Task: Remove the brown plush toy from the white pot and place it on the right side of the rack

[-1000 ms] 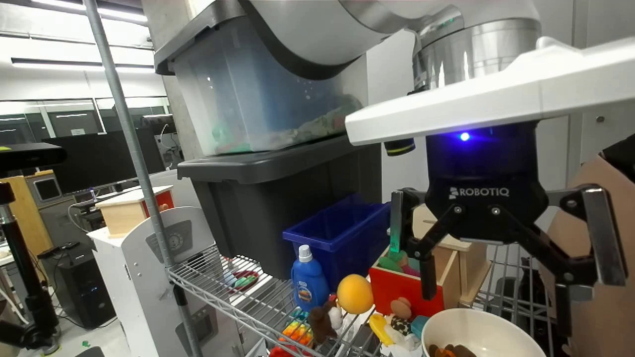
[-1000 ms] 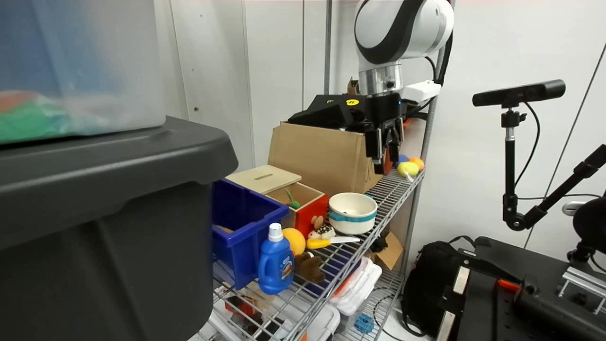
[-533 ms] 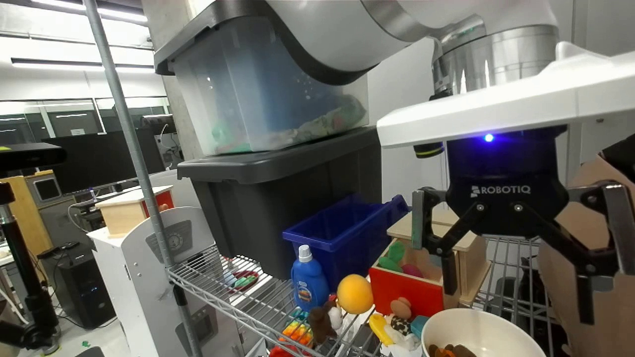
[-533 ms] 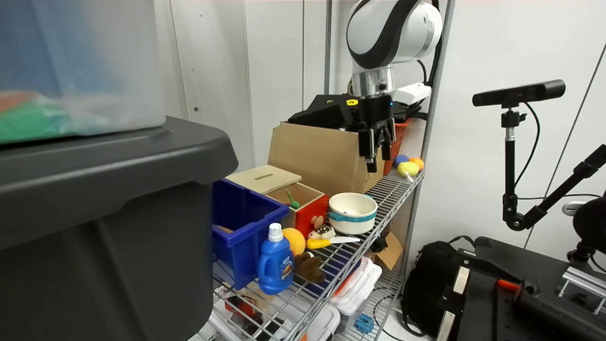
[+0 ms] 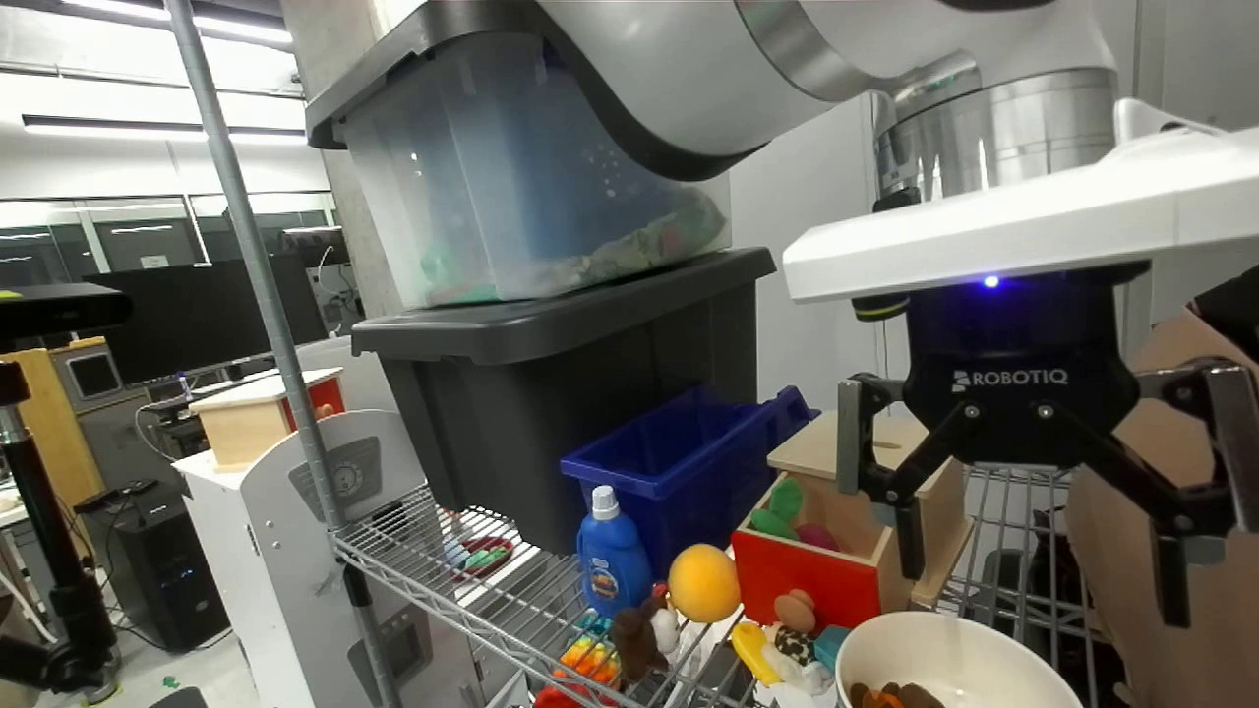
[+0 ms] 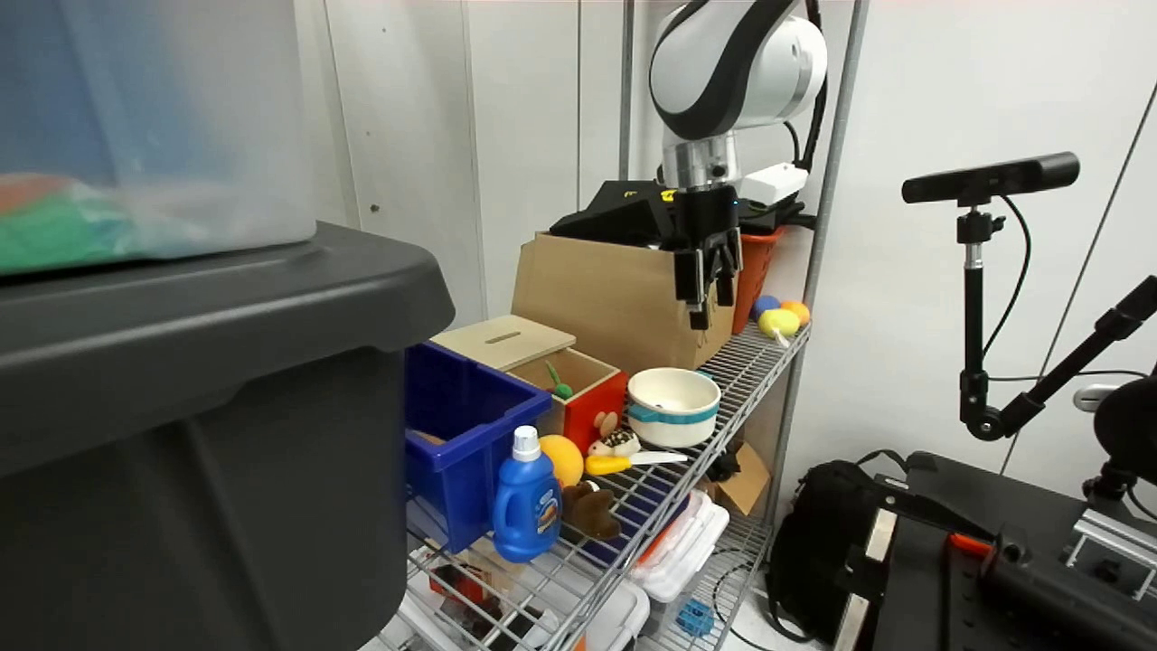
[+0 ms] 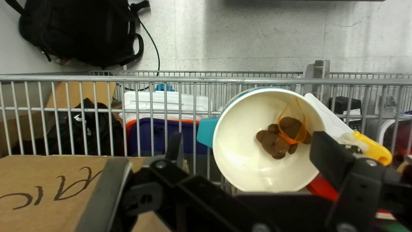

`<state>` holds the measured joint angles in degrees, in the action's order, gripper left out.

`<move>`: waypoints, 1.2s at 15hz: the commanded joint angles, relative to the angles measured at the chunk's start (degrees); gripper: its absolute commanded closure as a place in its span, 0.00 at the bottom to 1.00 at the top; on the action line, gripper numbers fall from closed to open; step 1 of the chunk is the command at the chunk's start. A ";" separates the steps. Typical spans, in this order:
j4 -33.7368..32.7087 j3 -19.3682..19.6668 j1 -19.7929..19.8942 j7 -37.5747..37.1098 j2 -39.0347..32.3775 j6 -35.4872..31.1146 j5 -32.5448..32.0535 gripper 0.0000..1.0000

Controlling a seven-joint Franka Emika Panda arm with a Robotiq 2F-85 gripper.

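Note:
The brown plush toy (image 7: 273, 143), a small bear with an orange ribbon, lies inside the white pot (image 7: 238, 158), towards its right side in the wrist view. Part of the toy (image 5: 917, 697) shows over the rim in an exterior view. The pot shows in both exterior views (image 5: 969, 654) (image 6: 673, 436), standing on the wire rack (image 6: 757, 358). The rack's raised wire edge (image 7: 161, 78) crosses the wrist view. My gripper (image 5: 1043, 585) is open and empty, above the pot and apart from it; it also shows here (image 6: 712, 307) (image 7: 249, 143).
A red-fronted wooden box (image 5: 807, 573) and a yellow-handled toy knife (image 6: 607, 465) lie beside the pot. A cardboard box (image 6: 606, 294) stands behind it. A blue bin (image 6: 479, 470), blue bottle (image 6: 527, 506), orange ball (image 5: 704, 583) and another brown plush (image 6: 592, 514) are further along.
My open gripper has moved right and away in one exterior view, and left, towards the cardboard box, in another. The pot and the toy have not moved.

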<state>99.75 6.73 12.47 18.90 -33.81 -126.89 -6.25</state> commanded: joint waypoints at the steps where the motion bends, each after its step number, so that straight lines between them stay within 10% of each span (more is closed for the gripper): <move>1: -2.85 -1.04 0.36 0.76 -1.37 1.69 -0.19 0.00; 18: -4.66 -4.33 -0.21 1.39 -5.96 0.74 0.55 0.00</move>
<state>97.26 2.73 11.87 18.91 -38.23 -126.92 -6.20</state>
